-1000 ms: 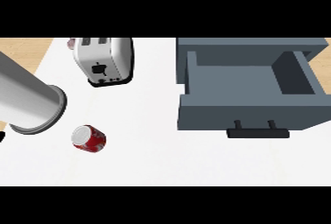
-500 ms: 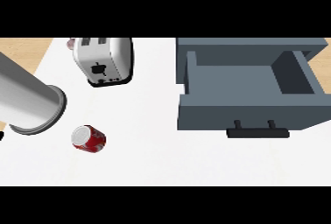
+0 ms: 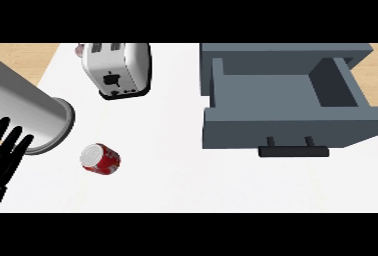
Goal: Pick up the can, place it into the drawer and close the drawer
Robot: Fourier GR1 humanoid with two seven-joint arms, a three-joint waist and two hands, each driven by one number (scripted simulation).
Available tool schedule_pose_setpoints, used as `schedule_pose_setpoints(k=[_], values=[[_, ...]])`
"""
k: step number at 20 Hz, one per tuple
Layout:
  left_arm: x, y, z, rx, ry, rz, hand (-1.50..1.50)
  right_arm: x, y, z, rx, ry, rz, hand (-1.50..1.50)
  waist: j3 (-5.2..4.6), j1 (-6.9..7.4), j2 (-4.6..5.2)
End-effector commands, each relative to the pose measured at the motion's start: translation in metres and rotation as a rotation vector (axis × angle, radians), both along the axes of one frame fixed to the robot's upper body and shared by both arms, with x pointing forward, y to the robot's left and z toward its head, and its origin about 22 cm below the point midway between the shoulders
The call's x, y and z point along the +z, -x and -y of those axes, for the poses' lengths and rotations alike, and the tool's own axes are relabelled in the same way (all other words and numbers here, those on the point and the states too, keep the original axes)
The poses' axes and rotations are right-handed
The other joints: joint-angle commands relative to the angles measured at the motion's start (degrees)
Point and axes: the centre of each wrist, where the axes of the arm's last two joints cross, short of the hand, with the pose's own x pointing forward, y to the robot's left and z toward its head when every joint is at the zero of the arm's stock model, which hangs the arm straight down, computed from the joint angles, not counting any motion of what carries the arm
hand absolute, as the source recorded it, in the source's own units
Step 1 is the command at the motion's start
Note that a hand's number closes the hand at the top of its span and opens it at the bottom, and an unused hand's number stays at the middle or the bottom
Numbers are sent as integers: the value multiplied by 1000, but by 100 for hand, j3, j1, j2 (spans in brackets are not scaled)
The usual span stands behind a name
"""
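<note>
A red can (image 3: 100, 159) with a silver top sits on the white counter (image 3: 162, 185), at the lower left. A grey cylinder stands on the counter at the upper left. The straight black fingers of my left hand (image 3: 13, 149) show at the left edge, open, a short way left of the can and apart from it. The grey drawer (image 3: 284, 127) stands pulled open at the right, its inside empty and its black handle (image 3: 293, 151) facing the near side. My right hand shows nowhere.
A silver toaster (image 3: 117, 69) stands at the back left, beyond the can. A small reddish thing (image 3: 78, 49) peeks out behind it. Wooden floor (image 3: 26, 55) shows past the counter's left edge.
The fingers of my left hand have come further into view at the left edge, towards the can. The can and drawer have not moved.
</note>
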Motion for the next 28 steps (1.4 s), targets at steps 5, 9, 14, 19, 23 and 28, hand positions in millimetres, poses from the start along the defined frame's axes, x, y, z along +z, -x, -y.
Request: schedule_pose_setpoints(k=[5, 9, 14, 19, 23, 28], values=[[-30, -24, -2, 13, 12, -42, -150, 20, 12, 10, 0, 5, -13, -150, -2, 8, -1], [-33, -52, 10, 13, -23, -60, -150, 22, 37, 15, 14, 23, -1, -150, -1, -40, 1], [-67, -53, 16, 38, -30, -73, -150, 4, 26, 15, 13, -4, 9, -150, 0, -3, 1], [-111, -45, 21, 76, -43, -102, -150, 11, 23, 38, -5, 6, 4, -150, -1, 14, 2], [-121, -39, -7, 98, -49, -100, -150, 3, 37, 12, -8, 3, -10, -150, -1, 12, -1], [-154, -54, 6, 159, -65, -128, -150, 6, 30, 23, 12, -2, 0, -150, -2, 2, 4]])
